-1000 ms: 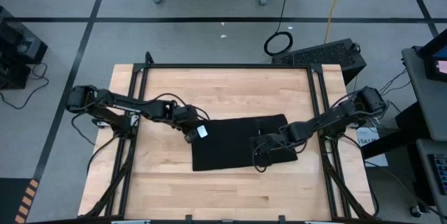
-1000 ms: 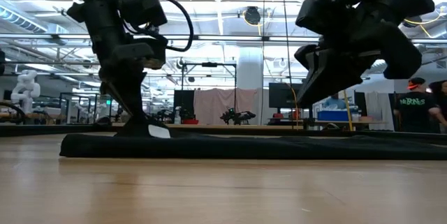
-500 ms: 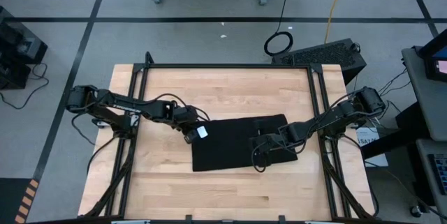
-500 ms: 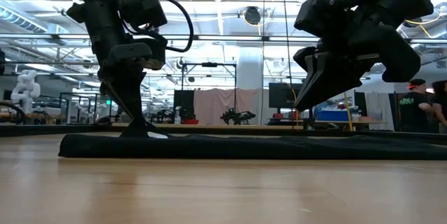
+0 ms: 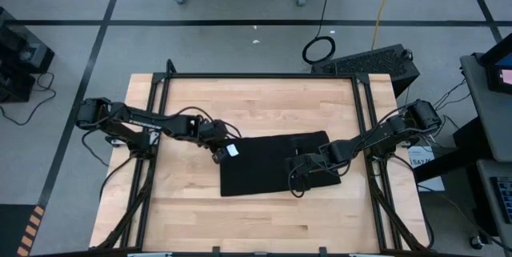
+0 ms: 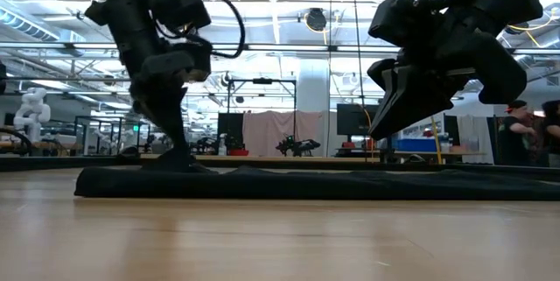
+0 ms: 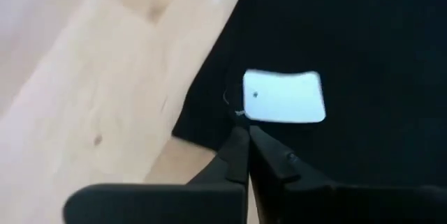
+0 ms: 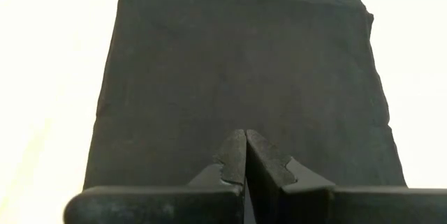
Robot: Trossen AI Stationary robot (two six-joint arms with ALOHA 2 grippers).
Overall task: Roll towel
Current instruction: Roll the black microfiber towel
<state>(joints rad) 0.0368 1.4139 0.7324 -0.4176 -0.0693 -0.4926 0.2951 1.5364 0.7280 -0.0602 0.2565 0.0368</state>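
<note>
High view, towel [image 5: 268, 165]: flat, mid-table, white tag [image 5: 233, 150] at its left edge.
Left gripper [image 5: 216, 158]: clenched at that tagged corner.
Right gripper [image 5: 298, 178]: clenched, empty, above towel's right part.

Left claw [image 5: 218, 156] low, fingers pressed together, arm stretched inward; right claw [image 5: 298, 166] raised, fingers together, arm bent
</note>
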